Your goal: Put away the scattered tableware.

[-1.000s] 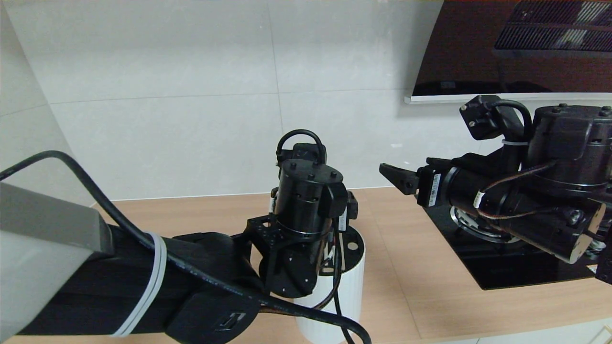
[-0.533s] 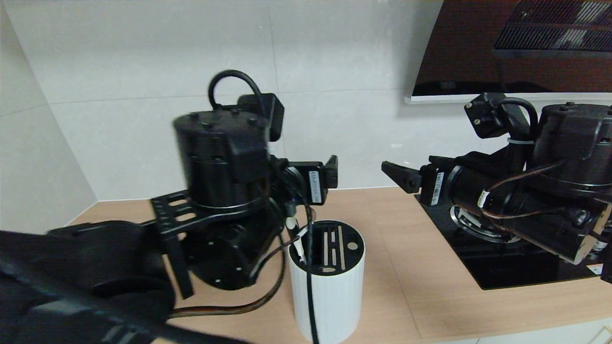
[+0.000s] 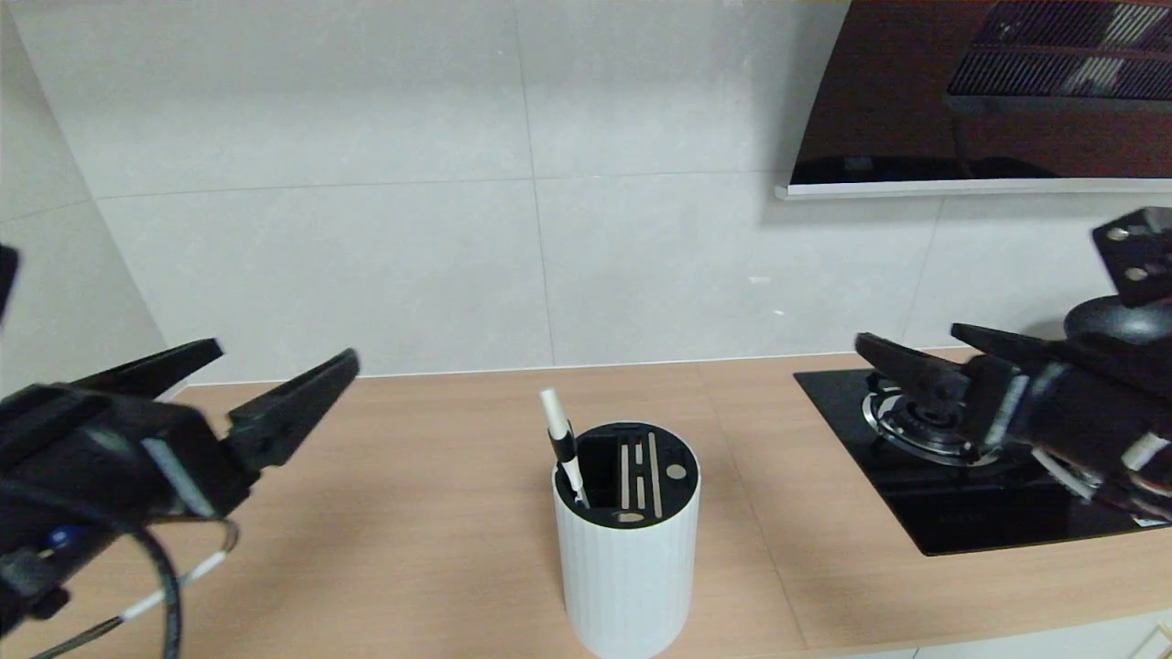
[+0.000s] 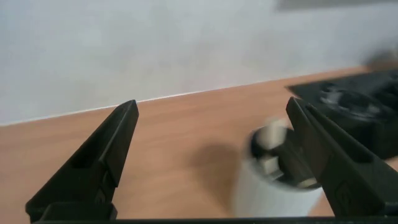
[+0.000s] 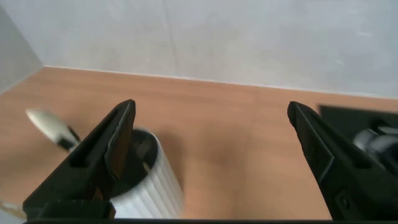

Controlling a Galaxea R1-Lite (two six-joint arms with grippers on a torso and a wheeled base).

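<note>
A white ribbed utensil holder (image 3: 627, 558) with a black slotted top stands on the wooden counter (image 3: 430, 476), near its front edge. A black-and-white utensil handle (image 3: 560, 439) sticks up at a slant from the holder's large opening. My left gripper (image 3: 284, 355) hovers open and empty to the left of the holder, well clear of it. My right gripper (image 3: 908, 337) is open and empty over the stove, to the holder's right. The left wrist view shows the left gripper (image 4: 212, 106) wide open with the holder (image 4: 273, 180) beyond. In the right wrist view the right gripper (image 5: 211, 107) is open toward the holder (image 5: 149, 180) and the utensil handle (image 5: 53, 127).
A black glass cooktop (image 3: 961, 494) with a burner (image 3: 916, 426) lies at the right of the counter. A dark range hood (image 3: 989, 91) hangs above it. A tiled wall (image 3: 412, 183) backs the counter, which ends close in front of the holder.
My left arm has lifted off the holder and swung back to the left, leaving the utensil standing in it. My right arm has drawn back to the right.
</note>
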